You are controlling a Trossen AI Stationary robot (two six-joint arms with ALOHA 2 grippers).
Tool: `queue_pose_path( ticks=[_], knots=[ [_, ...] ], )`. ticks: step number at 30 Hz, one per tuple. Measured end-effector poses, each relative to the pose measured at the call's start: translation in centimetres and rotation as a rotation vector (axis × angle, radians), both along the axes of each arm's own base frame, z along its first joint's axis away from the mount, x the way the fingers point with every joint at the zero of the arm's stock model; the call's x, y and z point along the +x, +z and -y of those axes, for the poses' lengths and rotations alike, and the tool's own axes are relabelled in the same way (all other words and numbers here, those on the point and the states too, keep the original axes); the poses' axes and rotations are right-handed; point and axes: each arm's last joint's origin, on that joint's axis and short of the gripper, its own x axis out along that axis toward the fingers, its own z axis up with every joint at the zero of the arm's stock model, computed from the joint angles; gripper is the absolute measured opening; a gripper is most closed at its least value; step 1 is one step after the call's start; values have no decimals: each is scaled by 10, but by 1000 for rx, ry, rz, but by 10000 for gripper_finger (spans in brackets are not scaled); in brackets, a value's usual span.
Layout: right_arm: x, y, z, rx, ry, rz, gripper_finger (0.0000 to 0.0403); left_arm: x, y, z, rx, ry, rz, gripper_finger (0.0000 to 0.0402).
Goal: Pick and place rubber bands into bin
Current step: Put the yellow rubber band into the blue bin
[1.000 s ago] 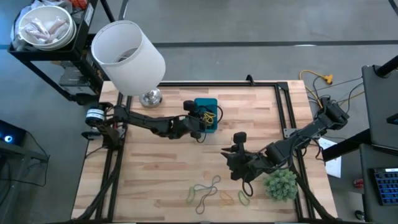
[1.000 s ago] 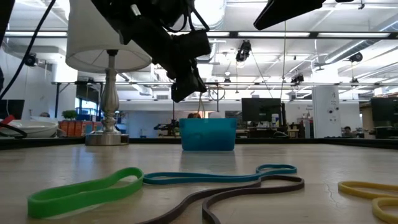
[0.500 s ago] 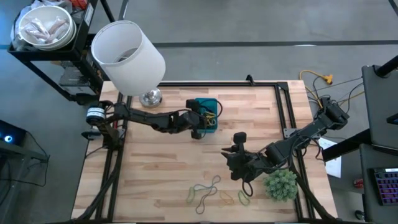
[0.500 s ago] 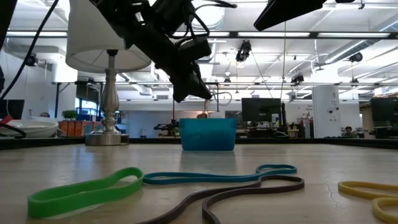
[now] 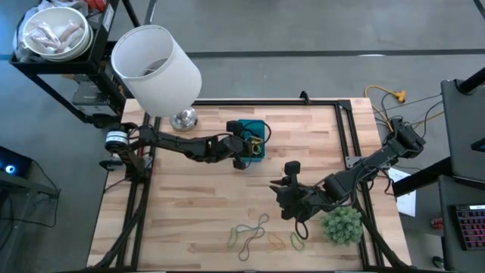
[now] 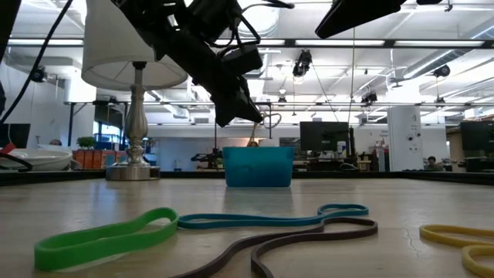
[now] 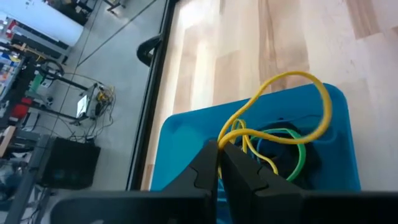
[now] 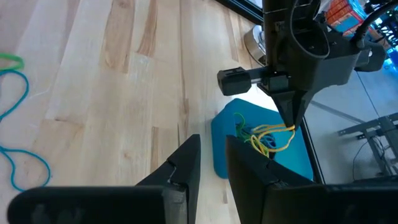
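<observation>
My left gripper (image 5: pixel 254 143) hangs over the blue bin (image 5: pixel 252 130), shut on a yellow rubber band (image 7: pixel 292 93). The band loops out past the fingers above the bin (image 7: pixel 186 140). Green and blue bands (image 7: pixel 292 152) lie inside the bin. Several more rubber bands lie flat on the table near the front edge: green (image 6: pixel 108 235), teal (image 6: pixel 270 221), dark (image 6: pixel 301 238) and yellow (image 6: pixel 455 234). My right gripper (image 5: pixel 280 196) hovers between the bin and those bands. Its fingers stand open (image 8: pixel 211 155) with nothing between them. My left gripper pinches the yellow band at one spot on its loop (image 7: pixel 226 138) between its two fingers. The fingers slant down from the table's left side. The rest of the loop (image 6: pixel 269 119) arches free above the bin's rim. Its lower strands (image 7: pixel 267 163) reach down among the bands in the bin.
A lamp with a big white shade (image 5: pixel 155 67) and a metal foot (image 5: pixel 183 119) stands at the far left, close to the bin. A fuzzy green plant ball (image 5: pixel 342 225) sits at the front right beside my right arm. Black frame rails (image 5: pixel 350 129) border the table.
My left gripper has rolled a little about its wrist while staying over the bin, still shut on the yellow band. It has kept still over the last half second.
</observation>
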Motion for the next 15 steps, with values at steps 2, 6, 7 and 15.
queue_pose_path(
  ticks=[2,6,7,15],
  knots=[
    [0,0,0,0,0,0,68,0,0,0,1,1,-1,2],
    [0,0,0,0,0,0,68,0,0,0,1,1,-5,2],
    [0,0,0,0,0,-1,68,0,0,0,0,1,-5,2],
    [0,-1,0,-1,0,-2,68,-1,-1,0,1,3,-16,31]
  ],
)
